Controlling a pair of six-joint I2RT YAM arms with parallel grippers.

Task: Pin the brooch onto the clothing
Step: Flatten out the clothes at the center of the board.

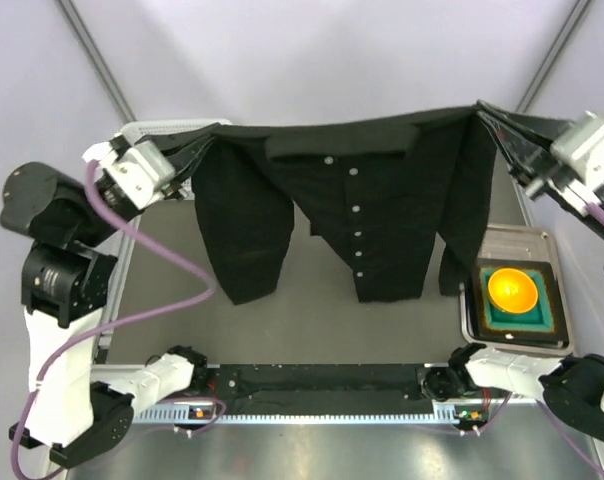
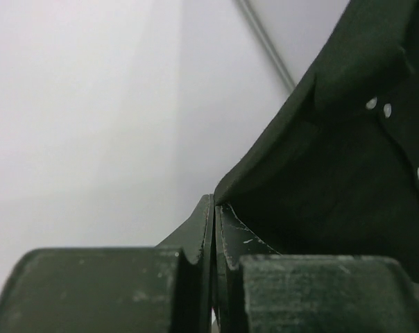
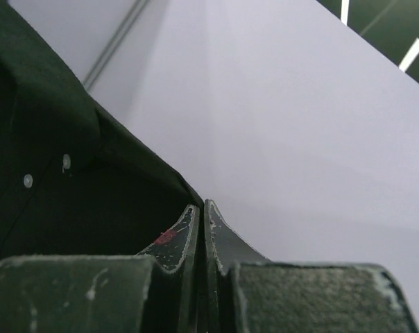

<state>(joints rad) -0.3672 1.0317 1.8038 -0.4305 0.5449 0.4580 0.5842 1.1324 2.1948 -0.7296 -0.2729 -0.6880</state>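
The clothing (image 1: 362,200), a black collared shirt with white buttons (image 1: 359,210) down its front, hangs spread between my two grippers above the table, its sleeves dangling. My left gripper (image 1: 197,150) is shut on the clothing's right shoulder and my right gripper (image 1: 497,125) on its left shoulder. The left wrist view has my left gripper (image 2: 215,205) with jaws pressed together where the shirt's (image 2: 348,173) edge meets the tips. The right gripper (image 3: 201,208) looks the same beside the shirt (image 3: 57,208). The bowl (image 1: 512,288), round and orange-yellow, lies on a green pad (image 1: 544,322) at the right.
The green pad sits in a metal tray (image 1: 512,238) on the table's right side, below the right arm. A black rail (image 1: 322,378) runs along the front edge between the arm bases. Purple cables (image 1: 172,255) loop beside the left arm.
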